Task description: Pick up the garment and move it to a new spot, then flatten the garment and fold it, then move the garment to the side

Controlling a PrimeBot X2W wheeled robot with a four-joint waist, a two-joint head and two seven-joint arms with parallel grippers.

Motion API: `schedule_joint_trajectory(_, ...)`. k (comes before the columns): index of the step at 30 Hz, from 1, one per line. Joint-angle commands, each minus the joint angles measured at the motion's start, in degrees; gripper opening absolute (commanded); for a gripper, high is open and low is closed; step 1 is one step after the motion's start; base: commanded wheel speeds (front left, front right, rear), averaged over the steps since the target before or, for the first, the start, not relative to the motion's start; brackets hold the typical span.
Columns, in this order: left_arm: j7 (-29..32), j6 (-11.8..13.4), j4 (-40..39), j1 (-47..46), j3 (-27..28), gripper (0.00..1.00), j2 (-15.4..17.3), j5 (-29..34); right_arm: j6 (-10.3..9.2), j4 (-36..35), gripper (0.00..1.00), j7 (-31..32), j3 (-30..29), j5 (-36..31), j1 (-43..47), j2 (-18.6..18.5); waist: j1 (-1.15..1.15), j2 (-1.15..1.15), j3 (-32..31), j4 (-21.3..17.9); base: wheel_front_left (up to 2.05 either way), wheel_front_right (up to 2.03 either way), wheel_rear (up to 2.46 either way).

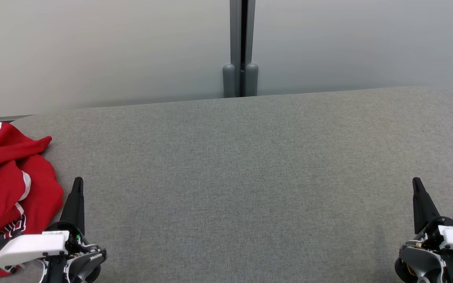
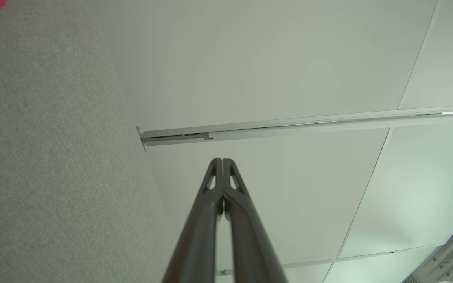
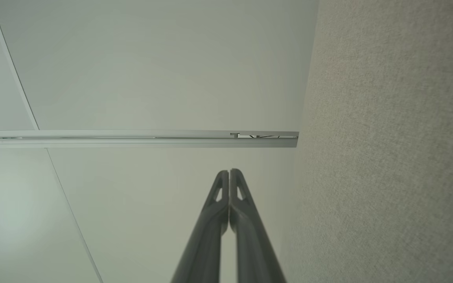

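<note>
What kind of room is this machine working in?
Probably an office or lab test area: pale wall panels joined by a grey metal post, a wide table covered in grey cloth, and a crumpled red garment lying at its left end.

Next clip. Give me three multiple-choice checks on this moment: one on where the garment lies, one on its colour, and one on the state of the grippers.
1. Where on the grey surface does the garment lie?
A. at its left end
B. in the middle
C. at its right end

2. What is the garment's main colour?
A. blue
B. red
C. green

3. How are the left gripper and right gripper?
A. both shut and empty
B. both wide open
C. left shut on the garment

Answers:
1 A: it is bunched at the head view's left, beside the left gripper.
2 B: the cloth is red with white trim.
3 A: each wrist view shows the fingers pressed together, with nothing between them.
</note>
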Motion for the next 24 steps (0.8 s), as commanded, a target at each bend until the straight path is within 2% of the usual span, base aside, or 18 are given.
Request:
schedule_joint_trajectory(1,0.04,-0.23,0.00,-0.64,0.06,0.00,0.25,0.19,0.00,-0.04,0.00,0.30,0.08,-0.11,-0.49,-0.07,0.00,0.00,0.00,0.00,0.00,0.00,0.00)
schedule_joint_trajectory(24,0.04,-0.23,-0.01,-0.64,0.06,0.00,0.25,0.19,0.00,-0.04,0.00,0.30,0.08,-0.11,-0.49,-0.07,0.00,0.00,0.00,0.00,0.00,0.00,0.00)
